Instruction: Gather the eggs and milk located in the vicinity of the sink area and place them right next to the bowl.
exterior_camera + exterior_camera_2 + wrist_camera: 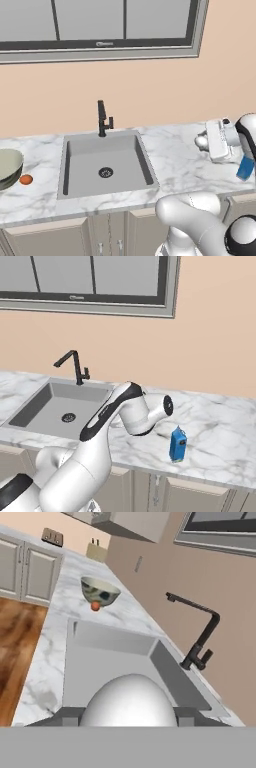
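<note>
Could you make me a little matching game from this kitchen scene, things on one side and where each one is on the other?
Things:
1. orange-brown egg
2. milk carton
3. white egg
4. faucet

Places:
A. behind the sink
B. in the end effector
C. beside the bowl
D. on the counter right of the sink

Pairs: 1-C, 2-D, 3-B, 4-A

The wide grey-beige bowl (9, 167) is cut off by the left edge in the left base view. The small blue milk carton (245, 168) is partly hidden behind the white arm at the right.
</note>
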Robot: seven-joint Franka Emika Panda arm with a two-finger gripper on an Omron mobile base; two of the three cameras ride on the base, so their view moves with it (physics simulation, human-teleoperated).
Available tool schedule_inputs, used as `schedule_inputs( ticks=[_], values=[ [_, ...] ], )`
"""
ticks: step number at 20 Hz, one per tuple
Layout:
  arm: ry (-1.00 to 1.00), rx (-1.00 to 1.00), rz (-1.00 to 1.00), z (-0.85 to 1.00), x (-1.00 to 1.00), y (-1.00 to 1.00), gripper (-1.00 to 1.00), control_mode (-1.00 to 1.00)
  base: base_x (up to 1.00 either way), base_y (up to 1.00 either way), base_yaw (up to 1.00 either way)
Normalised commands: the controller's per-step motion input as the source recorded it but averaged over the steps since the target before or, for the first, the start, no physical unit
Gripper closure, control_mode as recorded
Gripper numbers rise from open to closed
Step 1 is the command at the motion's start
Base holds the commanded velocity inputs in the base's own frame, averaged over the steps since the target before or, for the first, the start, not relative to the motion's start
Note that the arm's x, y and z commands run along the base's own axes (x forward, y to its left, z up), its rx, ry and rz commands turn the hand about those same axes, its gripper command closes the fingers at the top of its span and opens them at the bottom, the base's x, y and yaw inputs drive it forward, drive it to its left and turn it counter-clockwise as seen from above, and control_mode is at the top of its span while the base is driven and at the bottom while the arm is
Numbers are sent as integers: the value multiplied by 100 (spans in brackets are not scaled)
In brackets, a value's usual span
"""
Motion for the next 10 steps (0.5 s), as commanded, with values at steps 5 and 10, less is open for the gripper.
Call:
schedule_inputs(
  ticks=[5, 10],
  values=[
    [0, 0, 0, 0, 0, 0, 100, 100, -8, 0, 0],
    [0, 0, 0, 0, 0, 0, 100, 100, -78, -8, 0]
  ],
)
